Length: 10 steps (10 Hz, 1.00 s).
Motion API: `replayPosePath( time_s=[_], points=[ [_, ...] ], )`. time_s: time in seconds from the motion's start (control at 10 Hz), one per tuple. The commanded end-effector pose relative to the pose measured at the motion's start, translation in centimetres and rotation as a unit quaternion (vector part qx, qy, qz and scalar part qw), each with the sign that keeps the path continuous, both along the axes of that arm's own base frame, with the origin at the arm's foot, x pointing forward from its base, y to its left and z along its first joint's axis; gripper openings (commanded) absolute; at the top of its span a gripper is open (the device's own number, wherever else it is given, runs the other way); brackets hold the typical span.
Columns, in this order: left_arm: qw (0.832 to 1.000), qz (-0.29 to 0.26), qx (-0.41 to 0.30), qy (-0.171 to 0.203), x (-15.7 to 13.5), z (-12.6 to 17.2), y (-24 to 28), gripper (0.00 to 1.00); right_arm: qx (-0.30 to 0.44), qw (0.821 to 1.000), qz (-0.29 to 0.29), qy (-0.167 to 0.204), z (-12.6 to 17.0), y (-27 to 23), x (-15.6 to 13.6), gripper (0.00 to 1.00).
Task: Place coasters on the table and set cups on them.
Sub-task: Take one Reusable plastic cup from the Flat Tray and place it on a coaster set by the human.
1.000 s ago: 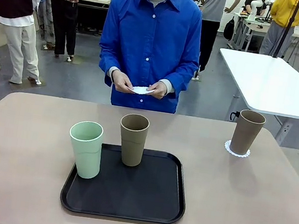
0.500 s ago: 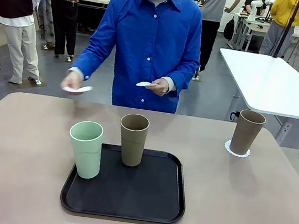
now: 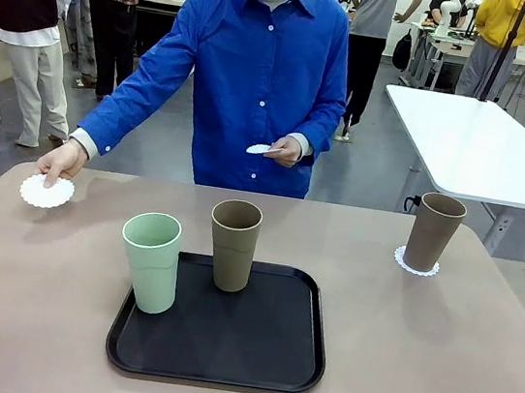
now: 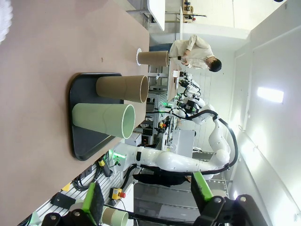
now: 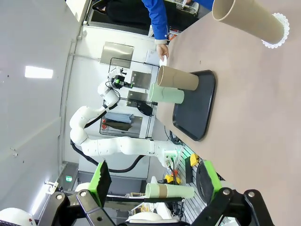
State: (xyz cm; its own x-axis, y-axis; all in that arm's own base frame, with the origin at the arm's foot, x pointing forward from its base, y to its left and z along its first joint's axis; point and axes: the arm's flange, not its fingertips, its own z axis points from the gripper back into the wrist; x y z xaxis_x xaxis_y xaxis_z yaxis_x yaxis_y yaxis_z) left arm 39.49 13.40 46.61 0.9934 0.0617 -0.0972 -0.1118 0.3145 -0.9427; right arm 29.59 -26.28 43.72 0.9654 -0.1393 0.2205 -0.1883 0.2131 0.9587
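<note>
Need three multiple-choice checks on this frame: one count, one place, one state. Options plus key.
1. How many tall tumblers stand on the black rectangular tray?
A) one B) two C) three

2. Where does the brownish-taupe tumbler at the right stand?
A) on the tray B) on the white table C) on a white lacy paper coaster on the beige tabletop

3. The right gripper is:
A) open, empty B) shut on a tumbler C) shut on a coaster

Key:
1 B: the pale mint tumbler and a second taupe tumbler stand on it.
2 C: the scalloped edge shows around its base.
3 A: its green pads stand apart with nothing between them.
</note>
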Motion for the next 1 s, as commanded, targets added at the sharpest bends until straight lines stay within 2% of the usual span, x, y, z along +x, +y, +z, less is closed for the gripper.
replayPosePath(
  time_s=[0.0, 0.9],
  points=[
    [1.0, -0.002, -0.003, -0.005, -0.08, 0.18, 0.13, 1.0, 0.004, 1.0, 0.001, 0.007, -0.09, 0.07, -0.27, 1.0],
    [1.0, -0.002, -0.003, -0.005, -0.08, 0.18, 0.13, 1.0, 0.004, 1.0, 0.001, 0.007, -0.09, 0.07, -0.27, 1.0]
  ],
)
